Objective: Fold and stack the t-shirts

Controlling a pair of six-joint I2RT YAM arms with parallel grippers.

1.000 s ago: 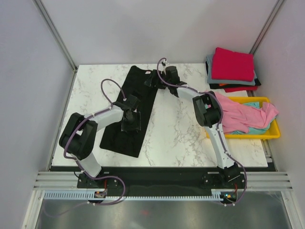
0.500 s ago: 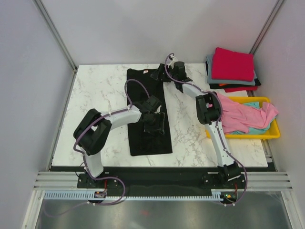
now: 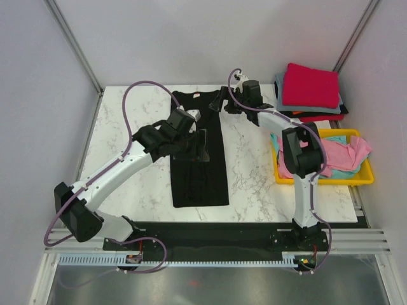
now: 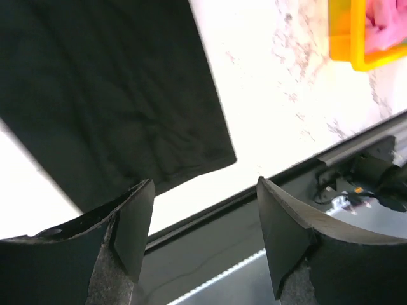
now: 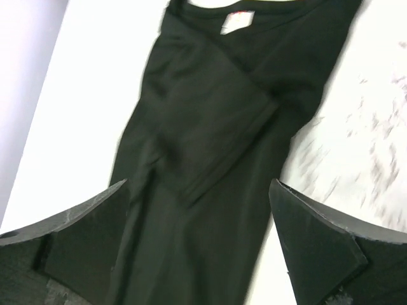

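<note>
The black t-shirt [image 3: 198, 171] lies flat as a long narrow strip, folded lengthwise, with its collar at the far end. Its white neck label [image 5: 238, 19] and folded-in sleeve show in the right wrist view. My left gripper [image 3: 202, 146] hovers over the shirt's middle, open and empty [image 4: 203, 190], and the shirt's hem [image 4: 127, 95] lies below it. My right gripper [image 3: 219, 101] is open and empty [image 5: 198, 184] above the shirt's collar end. Folded shirts, a red one [image 3: 310, 86] on top, are stacked at the back right. Pink [image 3: 331, 155] and teal [image 3: 340, 173] shirts lie in the tray.
The yellow plastic tray [image 3: 324, 182] stands at the table's right edge and also shows in the left wrist view [image 4: 356, 44]. The marble table [image 3: 127, 127] has a black rail along its near edge [image 3: 210, 229]. Grey walls enclose the sides and back.
The black shirt went from lying diagonally at the left to lying straight near the middle. My left arm stretched out and its gripper rose toward the shirt's middle. My right gripper shifted slightly right.
</note>
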